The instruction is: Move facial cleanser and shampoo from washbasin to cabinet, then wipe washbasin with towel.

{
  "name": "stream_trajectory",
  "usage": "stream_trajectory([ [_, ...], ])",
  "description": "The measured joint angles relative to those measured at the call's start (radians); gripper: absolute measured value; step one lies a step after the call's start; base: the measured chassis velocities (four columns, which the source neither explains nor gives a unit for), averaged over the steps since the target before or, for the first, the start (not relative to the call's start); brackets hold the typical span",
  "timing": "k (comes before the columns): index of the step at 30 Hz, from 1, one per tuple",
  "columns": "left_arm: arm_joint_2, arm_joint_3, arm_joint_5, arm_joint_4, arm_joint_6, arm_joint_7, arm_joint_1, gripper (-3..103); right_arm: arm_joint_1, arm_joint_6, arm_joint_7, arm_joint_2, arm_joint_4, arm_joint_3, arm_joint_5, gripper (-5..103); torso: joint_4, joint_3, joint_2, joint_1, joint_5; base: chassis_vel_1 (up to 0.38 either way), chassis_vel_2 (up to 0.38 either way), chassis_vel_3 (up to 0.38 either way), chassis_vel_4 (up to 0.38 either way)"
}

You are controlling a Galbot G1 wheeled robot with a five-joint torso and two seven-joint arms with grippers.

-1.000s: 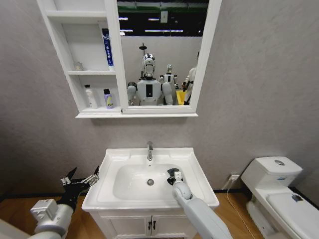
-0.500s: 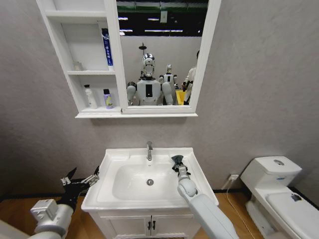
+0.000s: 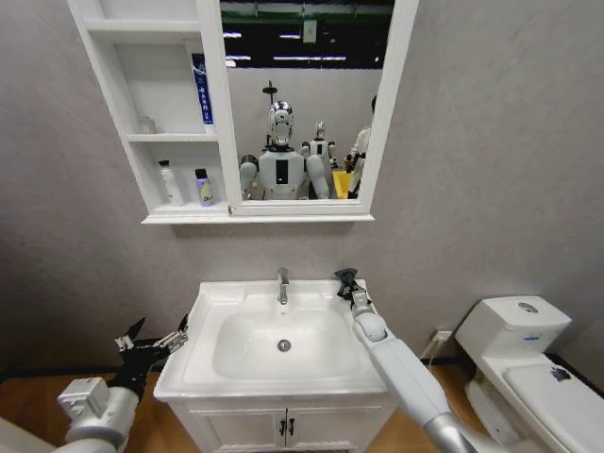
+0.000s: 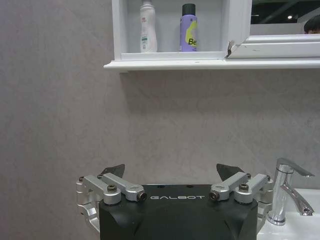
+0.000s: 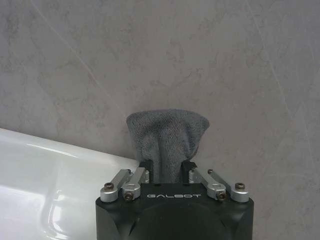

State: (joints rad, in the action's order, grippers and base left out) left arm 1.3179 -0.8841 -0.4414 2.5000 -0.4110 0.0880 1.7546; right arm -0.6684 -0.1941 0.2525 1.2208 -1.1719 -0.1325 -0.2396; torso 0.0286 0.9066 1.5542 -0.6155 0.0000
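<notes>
Honestly, my worry is the towel (image 5: 167,142) sliding free: my right gripper (image 3: 350,283) is opening around one bunched end, so dragging it hard over the washbasin (image 3: 376,363) rim could tug it out. Its jaws are loosening on the cloth, which pokes out beyond them at the basin's back right corner, near the wall. My left gripper (image 4: 170,177) waits beside the basin's left edge, jaws apart.
</notes>
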Motion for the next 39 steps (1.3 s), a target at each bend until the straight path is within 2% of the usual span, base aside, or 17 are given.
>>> stream_trajectory([
  [1, 0.000, 0.000, 0.000, 0.000, 0.000, 0.000, 0.000, 100, 0.000, 0.000, 0.000, 0.000, 0.000, 0.000, 0.000, 28, 0.0000, 0.000, 0.000, 0.000, 0.0000, 0.000, 0.000, 0.000, 0.000],
  [3, 0.000, 0.000, 0.000, 0.000, 0.000, 0.000, 0.000, 100, 0.005, -0.001, -0.004, -0.005, 0.010, 0.001, -0.001, 39, 0.0001, 0.000, 0.000, 0.000, 0.0000, 0.000, 0.000, 0.000, 0.000],
  [4, 0.000, 0.000, 0.000, 0.000, 0.000, 0.000, 0.000, 100, 0.005, -0.001, -0.004, -0.005, 0.010, 0.001, -0.001, 39, 0.0001, 0.000, 0.000, 0.000, 0.0000, 0.000, 0.000, 0.000, 0.000],
  [6, 0.000, 0.000, 0.000, 0.000, 0.000, 0.000, 0.000, 100, 0.003, -0.006, -0.006, -0.017, 0.006, 0.004, -0.005, 50, 0.0000, 0.000, 0.000, 0.000, -0.0002, 0.000, 0.000, 0.000, 0.000],
  [7, 0.000, 0.000, 0.000, 0.000, 0.000, 0.000, 0.000, 100, 0.003, -0.006, -0.006, -0.017, 0.006, 0.004, -0.005, 50, 0.0000, 0.000, 0.000, 0.000, -0.0002, 0.000, 0.000, 0.000, 0.000],
  [9, 0.000, 0.000, 0.000, 0.000, 0.000, 0.000, 0.000, 100, -0.009, -0.015, -0.001, -0.024, -0.009, 0.006, -0.012, 61, 0.0002, 0.000, 0.000, 0.000, 0.0000, 0.000, 0.000, 0.000, 0.000],
  [10, 0.000, 0.000, 0.000, 0.000, 0.000, 0.000, 0.000, 100, -0.009, -0.015, -0.001, -0.024, -0.009, 0.006, -0.012, 61, 0.0002, 0.000, 0.000, 0.000, 0.0000, 0.000, 0.000, 0.000, 0.000],
  [12, 0.000, 0.000, 0.000, 0.000, 0.000, 0.000, 0.000, 100, -0.015, -0.016, 0.005, -0.024, -0.011, 0.004, -0.008, 72, 0.0001, 0.000, 0.000, 0.000, 0.0000, 0.000, 0.000, 0.000, 0.000],
  [13, 0.000, 0.000, 0.000, 0.000, 0.000, 0.000, 0.000, 100, -0.015, -0.016, 0.005, -0.024, -0.011, 0.004, -0.008, 72, 0.0001, 0.000, 0.000, 0.000, 0.0000, 0.000, 0.000, 0.000, 0.000],
  [17, 0.000, 0.000, 0.000, 0.000, 0.000, 0.000, 0.000, 100, -0.027, -0.012, 0.011, -0.037, -0.020, -0.005, 0.010, 93, 0.0000, 0.000, 0.000, 0.000, 0.0001, 0.000, 0.000, 0.000, 0.000],
  [19, 0.000, 0.000, 0.000, 0.000, 0.000, 0.000, 0.000, 100, -0.030, -0.011, 0.011, -0.048, -0.030, -0.006, 0.011, 93, 0.0000, 0.000, 0.000, 0.000, 0.0001, 0.000, 0.000, 0.000, 0.000],
  [21, 0.000, 0.000, 0.000, 0.000, 0.000, 0.000, 0.000, 100, -0.048, -0.012, 0.019, -0.085, -0.078, -0.010, 0.010, 99, 0.0000, 0.000, 0.000, 0.000, 0.0001, 0.000, 0.000, 0.000, 0.000],
  [25, 0.000, 0.000, 0.000, 0.000, 0.000, 0.000, 0.000, 100, -0.090, -0.021, 0.035, -0.134, -0.162, -0.019, -0.002, 100, -0.0001, 0.000, 0.000, 0.000, -0.0001, 0.000, 0.000, 0.000, 0.000],
  [28, 0.000, 0.000, 0.000, 0.000, 0.000, 0.000, 0.000, 100, -0.193, -0.071, 0.062, -0.204, -0.316, -0.040, -0.079, 100, 0.0006, 0.000, 0.000, 0.000, 0.0000, 0.000, 0.000, 0.000, 0.000],
  [32, 0.000, 0.000, 0.000, 0.000, 0.000, 0.000, 0.000, 100, -0.238, -0.080, 0.070, -0.221, -0.370, -0.060, -0.096, 100, 0.0004, 0.000, 0.000, 0.000, 0.0002, 0.000, 0.000, 0.000, 0.000],
  [39, 0.000, 0.000, 0.000, 0.000, 0.000, 0.000, 0.000, 100, -0.460, -0.101, 0.157, -0.264, -0.687, -0.175, -0.194, 100, 0.0000, 0.000, 0.000, 0.000, -0.0001, 0.000, 0.000, 0.000, 0.000],
])
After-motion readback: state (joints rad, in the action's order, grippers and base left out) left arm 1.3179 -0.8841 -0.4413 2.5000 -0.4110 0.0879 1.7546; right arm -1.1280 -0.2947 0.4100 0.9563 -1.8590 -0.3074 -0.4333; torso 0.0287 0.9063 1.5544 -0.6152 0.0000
